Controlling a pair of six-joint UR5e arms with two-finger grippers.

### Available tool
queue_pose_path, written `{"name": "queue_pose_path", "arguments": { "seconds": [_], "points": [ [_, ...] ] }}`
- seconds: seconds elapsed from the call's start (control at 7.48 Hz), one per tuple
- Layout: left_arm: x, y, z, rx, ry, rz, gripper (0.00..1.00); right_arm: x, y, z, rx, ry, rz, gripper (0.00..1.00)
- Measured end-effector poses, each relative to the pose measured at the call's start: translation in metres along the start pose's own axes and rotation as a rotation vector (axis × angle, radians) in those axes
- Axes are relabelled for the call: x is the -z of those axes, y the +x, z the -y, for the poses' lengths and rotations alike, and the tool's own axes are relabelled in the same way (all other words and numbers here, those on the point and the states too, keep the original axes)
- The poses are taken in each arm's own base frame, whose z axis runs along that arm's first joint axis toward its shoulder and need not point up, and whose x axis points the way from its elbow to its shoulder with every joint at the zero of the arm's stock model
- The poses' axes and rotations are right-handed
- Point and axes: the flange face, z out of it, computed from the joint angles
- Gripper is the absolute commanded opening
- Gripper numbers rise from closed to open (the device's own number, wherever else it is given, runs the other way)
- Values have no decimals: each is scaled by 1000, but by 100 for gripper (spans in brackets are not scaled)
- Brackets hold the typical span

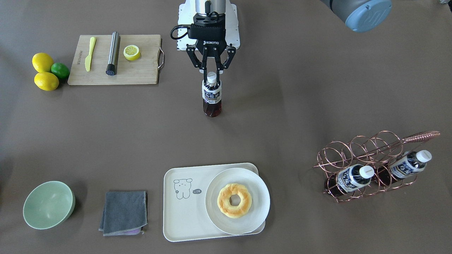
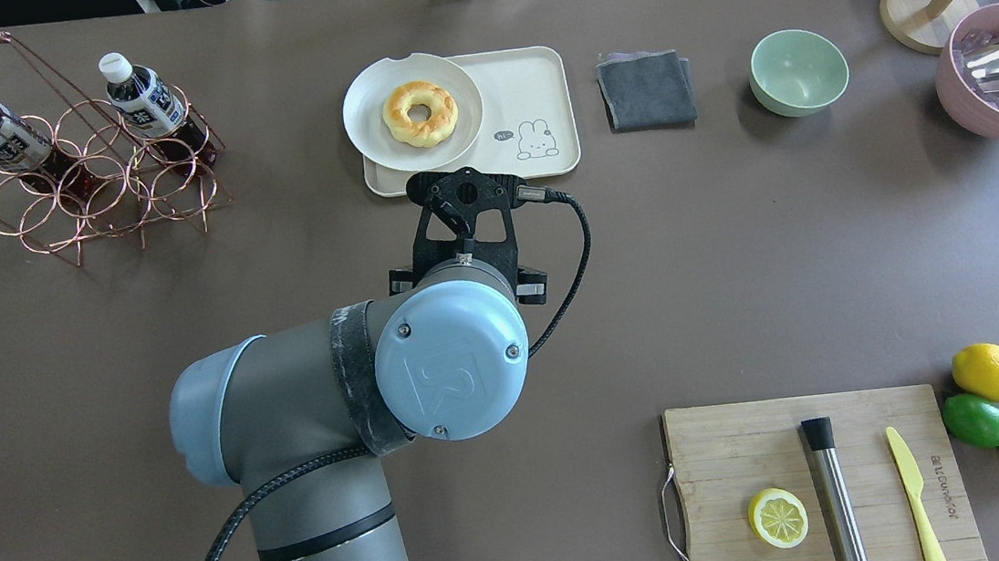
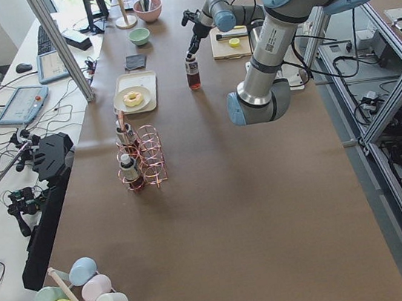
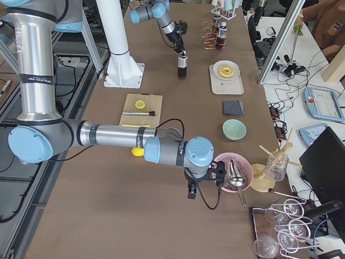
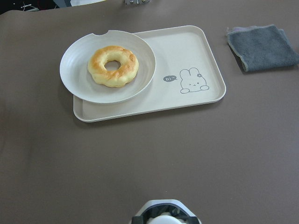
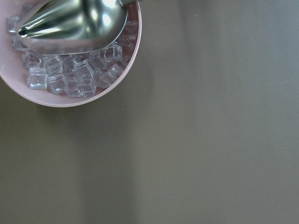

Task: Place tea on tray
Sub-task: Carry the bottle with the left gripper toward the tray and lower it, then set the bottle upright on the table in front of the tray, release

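The left claw (image 1: 212, 72) is closed on the neck of the tea bottle (image 1: 212, 94), which is upright and well apart from the tray (image 1: 183, 218). Best to set it down right here and let go. For the right claw (image 4: 190, 193), I cannot tell.

I read: counter (image 1: 300, 106) matt brown | bottle (image 1: 212, 95) clear glossy plastic | tray (image 1: 183, 218) smooth matt cream | board (image 1: 141, 72) bare wood grain | rack (image 1: 422, 135) shiny copper-coloured wire | cloth (image 1: 123, 211) soft grey fabric
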Motion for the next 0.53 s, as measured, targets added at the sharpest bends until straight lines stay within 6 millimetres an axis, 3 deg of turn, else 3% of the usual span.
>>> {"name": "queue_pose_path", "arguments": {
  "seconds": [0.4, 0.53],
  "points": [
    [-6, 1, -5, -4, 5, 12, 97, 1, -1, 1, 1, 2, 1, 100],
    [-7, 3, -7, -7, 15, 15, 97, 1, -1, 2, 2, 3, 1, 100]
  ]
}}
